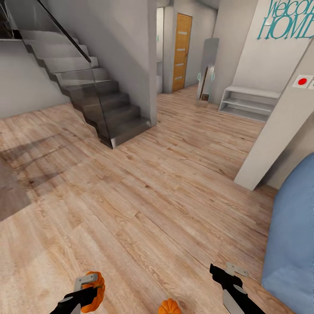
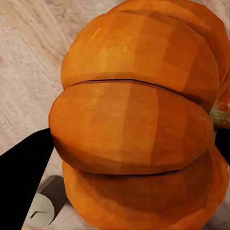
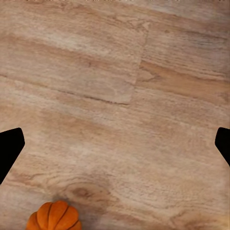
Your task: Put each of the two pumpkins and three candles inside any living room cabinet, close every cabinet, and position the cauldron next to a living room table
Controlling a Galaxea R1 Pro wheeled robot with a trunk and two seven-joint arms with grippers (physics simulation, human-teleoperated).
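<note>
Pumpkin in your left gripper point(image 1: 89, 285): the jaws are clamping the first pumpkin point(image 1: 95, 291) from both sides, and in the left wrist view its ribbed orange body point(image 2: 136, 124) is sitting right up against the camera, with a dark finger point(image 2: 21, 182) showing beside it and the tan stem poking out at the frame's edge. A small cream-white disc point(image 2: 39, 214), possibly a candle, is lying on the floor beneath it; I cannot tell for sure.

Your right gripper point(image 1: 226, 274) is hanging empty with its fingers spread wide over bare planks, the two dark fingertips point(image 3: 9, 146) showing at opposite edges of the right wrist view.

The second pumpkin point(image 1: 169, 307) is resting on the floor between your two arms, low in the head view, toward your left from the right gripper and closer to the robot's base. It is round, so no long axis is dictating the grip angle; it is sitting upright with ribs running top to bottom point(image 3: 53, 216). My judgement is that the free right arm is the one to use, drawing back and inward.

The surface is a light wood plank floor point(image 1: 144, 196). Around you a grey staircase point(image 1: 93, 98) with a glass balustrade is rising ahead on the left, an orange door point(image 1: 182, 52) and a white low shelf point(image 1: 248, 102) are standing further off, and a blue rounded seat point(image 1: 292, 244) is crowding your right side. No dark cabinet is in sight.
</note>
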